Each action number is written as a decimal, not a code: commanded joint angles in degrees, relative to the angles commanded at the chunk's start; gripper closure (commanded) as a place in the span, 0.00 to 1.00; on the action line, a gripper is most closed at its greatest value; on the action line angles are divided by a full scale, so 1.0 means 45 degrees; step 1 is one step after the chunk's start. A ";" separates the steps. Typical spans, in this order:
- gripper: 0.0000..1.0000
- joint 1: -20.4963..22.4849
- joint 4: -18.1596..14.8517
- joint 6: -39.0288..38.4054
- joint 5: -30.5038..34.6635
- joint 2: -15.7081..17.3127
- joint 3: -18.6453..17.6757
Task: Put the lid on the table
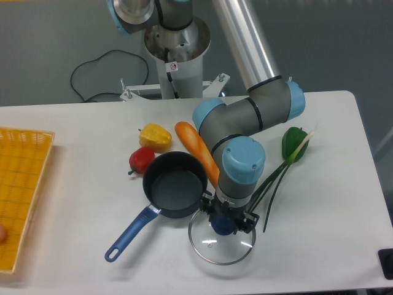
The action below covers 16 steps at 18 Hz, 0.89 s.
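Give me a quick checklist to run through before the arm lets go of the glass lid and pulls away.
1. Round clear glass lid with dark blue centre knob is still held above the white table: not ok yet.
2. Lid is off the dark saucepan with blue handle: ok, it is beside the pan, rims very close.
3. Gripper state on the knob: not ok yet, the fingers still hold it.
4. Lid keeps away from the table's front edge: ok.
5. Straight upward path for the retreat: ok, nothing above the wrist.
6. Green onion stalks beside the wrist: not ok for a sideways move, they lie close.
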 joint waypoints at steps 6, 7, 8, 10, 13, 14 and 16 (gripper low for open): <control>0.33 -0.0156 0.0000 0.0019 0.0156 -0.0098 -0.0039; 0.33 -0.0156 0.0000 0.0019 0.0234 -0.0098 -0.0058; 0.33 -0.0176 0.0000 0.0000 0.0254 -0.0098 -0.0078; 0.33 -0.0195 0.0000 -0.0097 0.0254 -0.0137 -0.0059; 0.33 -0.0234 0.0000 -0.0156 0.0274 -0.0137 -0.0078; 0.33 -0.0234 0.0000 -0.0176 0.0293 -0.0137 -0.0078; 0.33 -0.0234 0.0000 -0.0195 0.0293 -0.0156 -0.0059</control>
